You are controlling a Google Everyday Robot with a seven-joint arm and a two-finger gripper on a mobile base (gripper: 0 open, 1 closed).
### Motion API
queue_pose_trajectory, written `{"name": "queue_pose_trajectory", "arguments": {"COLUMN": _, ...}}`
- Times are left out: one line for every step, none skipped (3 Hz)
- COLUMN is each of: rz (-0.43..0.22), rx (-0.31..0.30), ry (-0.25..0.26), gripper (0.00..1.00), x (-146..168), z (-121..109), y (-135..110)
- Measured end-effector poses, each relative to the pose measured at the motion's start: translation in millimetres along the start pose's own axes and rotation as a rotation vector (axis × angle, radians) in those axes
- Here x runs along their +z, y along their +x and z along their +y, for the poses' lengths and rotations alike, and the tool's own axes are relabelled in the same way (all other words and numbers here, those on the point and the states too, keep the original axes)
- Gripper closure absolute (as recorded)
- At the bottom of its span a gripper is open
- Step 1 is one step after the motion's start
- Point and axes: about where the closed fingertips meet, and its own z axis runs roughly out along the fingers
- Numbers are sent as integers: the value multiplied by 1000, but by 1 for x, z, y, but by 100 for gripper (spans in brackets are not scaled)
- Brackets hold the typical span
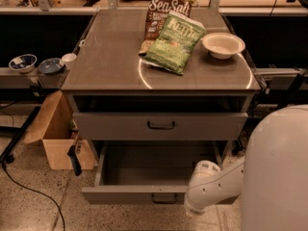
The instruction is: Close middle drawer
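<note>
The middle drawer (144, 174) is pulled far out of the grey cabinet, and its deep grey box looks empty. Its flat front (120, 195) faces me with a small dark handle (163, 198). The top drawer (161, 125) above it is nearly shut, with a dark gap over its front. The lowest drawer is hidden under the open one. My white arm (209, 186) reaches from the lower right to the right end of the open drawer's front. My gripper is not in view; it lies beyond the arm's end, hidden or below the frame.
On the cabinet top (106, 57) lie a green chip bag (175, 42), a brown Sea Salt bag (161, 11) and a white bowl (223, 44). A cardboard box (57, 134) stands on the floor at the left. Small bowls (36, 64) sit on a left ledge. My white body (279, 172) fills the lower right.
</note>
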Motion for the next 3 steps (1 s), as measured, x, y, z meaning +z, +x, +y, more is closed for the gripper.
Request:
{"name": "queue_pose_trajectory", "arguments": {"rz": -15, "rx": 48, "ry": 35, "gripper": 100, "x": -1, "z": -16, "y": 5}}
{"name": "queue_pose_trajectory", "arguments": {"rz": -23, "rx": 66, "ry": 82, "gripper": 100, "x": -7, "z": -37, "y": 0}}
{"name": "queue_pose_trajectory", "arguments": {"rz": -35, "rx": 50, "ry": 134, "gripper": 100, "x": -11, "z": -69, "y": -19}}
